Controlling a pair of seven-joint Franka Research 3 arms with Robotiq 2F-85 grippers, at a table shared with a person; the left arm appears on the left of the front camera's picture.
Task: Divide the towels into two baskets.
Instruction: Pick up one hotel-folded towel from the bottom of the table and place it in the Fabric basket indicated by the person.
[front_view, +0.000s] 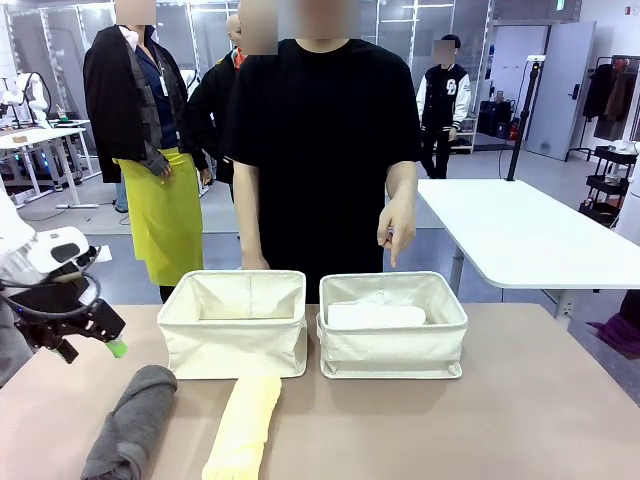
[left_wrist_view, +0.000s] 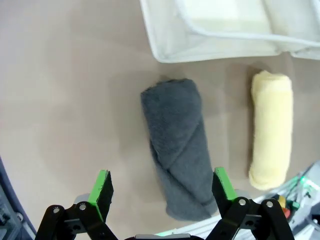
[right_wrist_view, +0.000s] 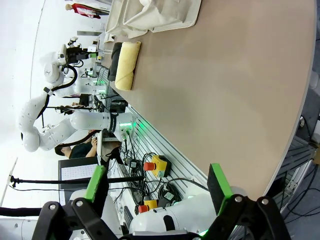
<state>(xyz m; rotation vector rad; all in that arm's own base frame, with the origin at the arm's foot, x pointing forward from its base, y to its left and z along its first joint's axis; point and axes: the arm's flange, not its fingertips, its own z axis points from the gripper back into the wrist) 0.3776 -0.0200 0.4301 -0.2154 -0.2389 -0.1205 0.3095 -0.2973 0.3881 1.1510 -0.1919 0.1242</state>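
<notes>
Two cream baskets stand side by side at mid-table: the left basket (front_view: 235, 335) and the right basket (front_view: 392, 345), which holds a white towel (front_view: 375, 316). In front of them lie a dark grey towel (front_view: 133, 422) (left_wrist_view: 177, 150) and a pale yellow towel (front_view: 245, 425) (left_wrist_view: 271, 130). My left gripper (front_view: 92, 348) (left_wrist_view: 162, 187) hangs open above the near end of the grey towel, apart from it. Open as well, my right gripper (right_wrist_view: 156, 182) is off the table's edge, far from the yellow towel (right_wrist_view: 126, 65) and the baskets (right_wrist_view: 155, 15).
A person in a black shirt stands behind the baskets, one hand (front_view: 397, 235) pointing down over the right basket. The table right of the baskets is bare. Cables and emergency-stop boxes (right_wrist_view: 155, 165) sit below the near edge. A white table (front_view: 520, 235) stands beyond.
</notes>
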